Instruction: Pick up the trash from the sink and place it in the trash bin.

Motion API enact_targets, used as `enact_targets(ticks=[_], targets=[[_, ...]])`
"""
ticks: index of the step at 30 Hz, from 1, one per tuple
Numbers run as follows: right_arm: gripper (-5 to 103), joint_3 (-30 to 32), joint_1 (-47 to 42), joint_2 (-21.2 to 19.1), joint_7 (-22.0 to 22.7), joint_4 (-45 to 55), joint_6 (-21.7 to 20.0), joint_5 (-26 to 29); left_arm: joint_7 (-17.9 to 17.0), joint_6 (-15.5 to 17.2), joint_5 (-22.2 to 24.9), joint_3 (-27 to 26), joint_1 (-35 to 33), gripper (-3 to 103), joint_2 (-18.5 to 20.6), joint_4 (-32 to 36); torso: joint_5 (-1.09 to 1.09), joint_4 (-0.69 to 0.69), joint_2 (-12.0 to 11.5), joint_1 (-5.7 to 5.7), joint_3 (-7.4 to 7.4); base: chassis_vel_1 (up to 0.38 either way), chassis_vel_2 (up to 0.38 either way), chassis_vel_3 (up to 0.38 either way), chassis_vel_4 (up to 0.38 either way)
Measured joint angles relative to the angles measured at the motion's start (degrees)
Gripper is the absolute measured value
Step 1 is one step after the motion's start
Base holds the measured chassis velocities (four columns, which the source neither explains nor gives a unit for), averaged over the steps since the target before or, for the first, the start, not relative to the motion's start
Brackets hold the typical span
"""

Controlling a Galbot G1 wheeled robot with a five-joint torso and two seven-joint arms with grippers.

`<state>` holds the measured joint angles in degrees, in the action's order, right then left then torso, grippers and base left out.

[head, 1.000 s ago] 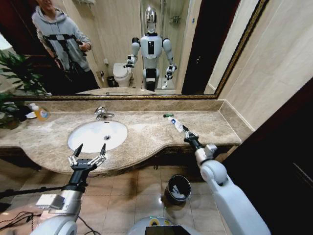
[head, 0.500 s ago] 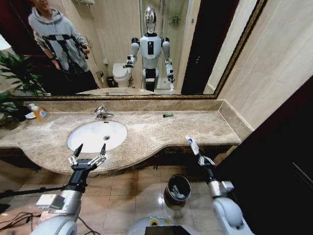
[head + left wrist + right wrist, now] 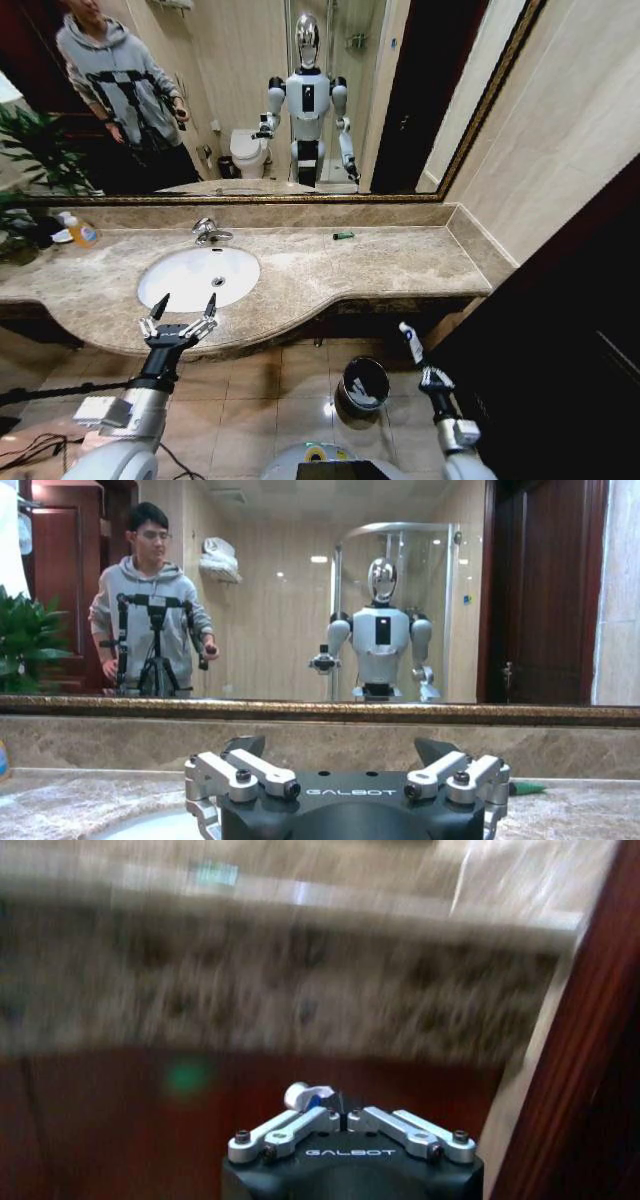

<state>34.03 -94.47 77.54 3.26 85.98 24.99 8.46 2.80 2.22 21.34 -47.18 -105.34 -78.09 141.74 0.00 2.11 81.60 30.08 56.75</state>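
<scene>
Head view: high, looking forward and down over the marble surface (image 3: pixel 330 265), the sink (image 3: pixel 199 276), the wall mirror (image 3: pixel 250 95) behind, and the floor below with the trash bin (image 3: pixel 362 385); wide coverage, both arms entering from the lower edge.

Left wrist view: low, level with the surface (image 3: pixel 590 814), facing the mirror (image 3: pixel 300 592) head-on; left gripper (image 3: pixel 345 776) close in the foreground. Shared with the head view: surface, mirror, reflected robot.

Right wrist view: below the surface edge (image 3: pixel 300 997), facing its front face close up; right gripper (image 3: pixel 345 1119) in the foreground. Shared with the head view: surface front.
</scene>
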Motion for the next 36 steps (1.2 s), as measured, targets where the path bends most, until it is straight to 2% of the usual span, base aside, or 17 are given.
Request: enact_targets(ticks=[6, 12, 18, 26, 31, 35, 36], targets=[[0, -2.35, 6.46, 0.44, 0.53, -11.27, -1.00, -4.93, 0.00, 0.00, 0.00, 0.00, 0.00, 100, 0.00, 0.00, 0.01, 0.01, 0.00, 0.00, 0.00, 0.000, 0.000, 0.000, 0.000], [0, -3.15, 12.89, 1.48, -0.88, -20.83, -2.05, -9.11, 0.00, 0.00, 0.00, 0.00, 0.00, 100, 0.00, 0.00, 0.00, 0.00, -0.01, 0.01, 0.00, 0.000, 0.000, 0.000, 0.000], [0, -3.86, 20.45, 2.11, -3.49, -35.13, -4.17, -13.28, 0.00, 0.00, 0.00, 0.00, 0.00, 100, 0.00, 0.00, 0.00, 0.00, -0.01, 0.01, 0.01, 0.000, 0.000, 0.000, 0.000], [0, -5.04, 24.29, 4.22, -5.52, -41.32, -5.29, -14.70, 0.01, 0.00, 0.00, 0.00, 0.00, 100, 0.00, 0.00, -0.01, 0.00, -0.01, 0.00, 0.00, 0.000, 0.000, 0.000, 0.000], [0, -4.99, 27.65, 5.36, -4.90, -46.43, -3.42, -18.37, 0.00, 0.00, 0.00, 0.00, 0.00, 100, 0.00, 0.00, -0.01, 0.00, -0.01, 0.01, 0.00, 0.000, 0.000, 0.000, 0.000], [0, -5.02, 28.41, 5.61, -4.44, -47.24, -3.58, -19.65, 0.01, 0.00, 0.00, 0.00, 0.00, 100, 0.00, 0.00, -0.01, 0.00, -0.01, 0.00, 0.00, 0.000, 0.000, 0.000, 0.000], [5, -4.98, 28.61, 5.72, -4.35, -47.44, -3.58, -19.83, 0.01, 0.00, 0.00, 0.00, 0.00, 100, 0.00, 0.00, 0.00, 0.00, -0.01, 0.00, 0.00, 0.000, 0.000, 0.000, 0.000]])
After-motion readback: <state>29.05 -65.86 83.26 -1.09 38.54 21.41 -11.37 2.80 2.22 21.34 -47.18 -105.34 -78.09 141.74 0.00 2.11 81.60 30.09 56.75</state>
